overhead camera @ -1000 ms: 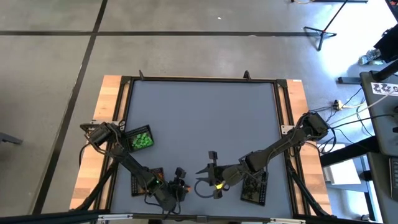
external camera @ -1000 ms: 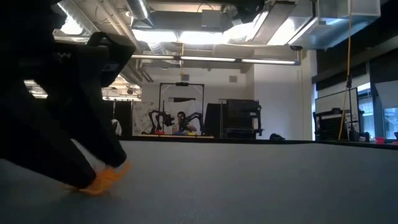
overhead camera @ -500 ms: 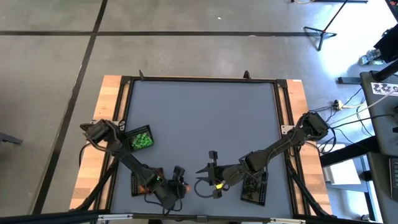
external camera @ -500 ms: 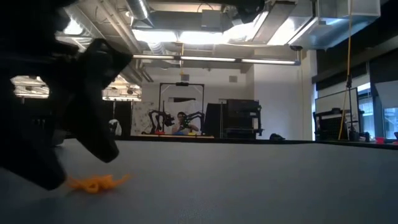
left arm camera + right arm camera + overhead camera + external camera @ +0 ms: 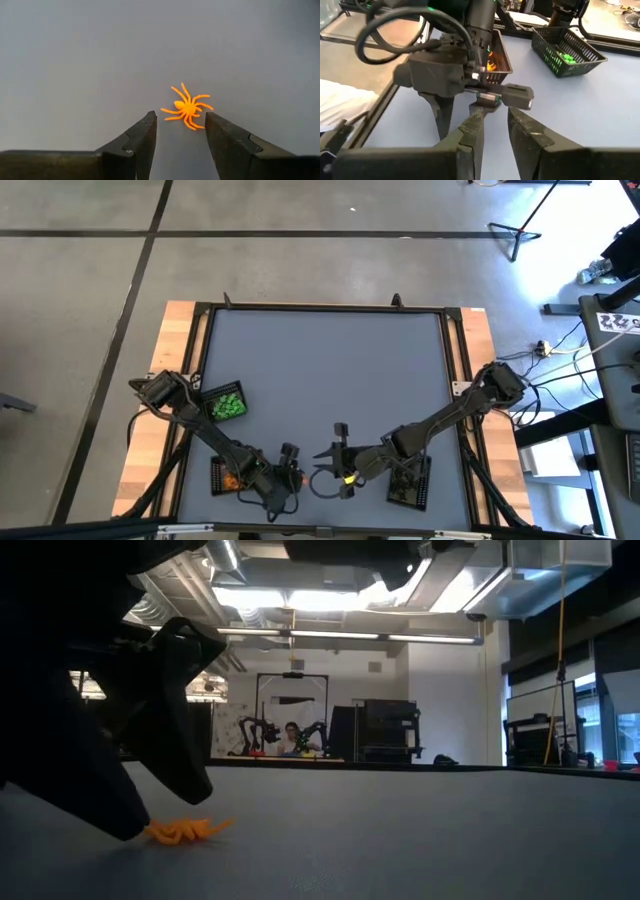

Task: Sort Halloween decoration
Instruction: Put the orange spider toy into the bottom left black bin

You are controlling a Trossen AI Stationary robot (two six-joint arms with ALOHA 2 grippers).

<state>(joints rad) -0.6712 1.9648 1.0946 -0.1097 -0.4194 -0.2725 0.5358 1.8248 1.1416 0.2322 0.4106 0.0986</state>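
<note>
One orange spider [image 5: 187, 107] lies flat on the grey surface [image 5: 75, 55] just ahead of the left pincer [image 5: 180, 131], whose fingers stand apart and empty; it looks featherlight, thin-legged and bendy, best nipped across its body.

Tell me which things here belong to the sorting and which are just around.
Job: orange spider by the open left gripper; green trinkets; orange trinkets; right gripper.
Around: tripod; cables.
</note>
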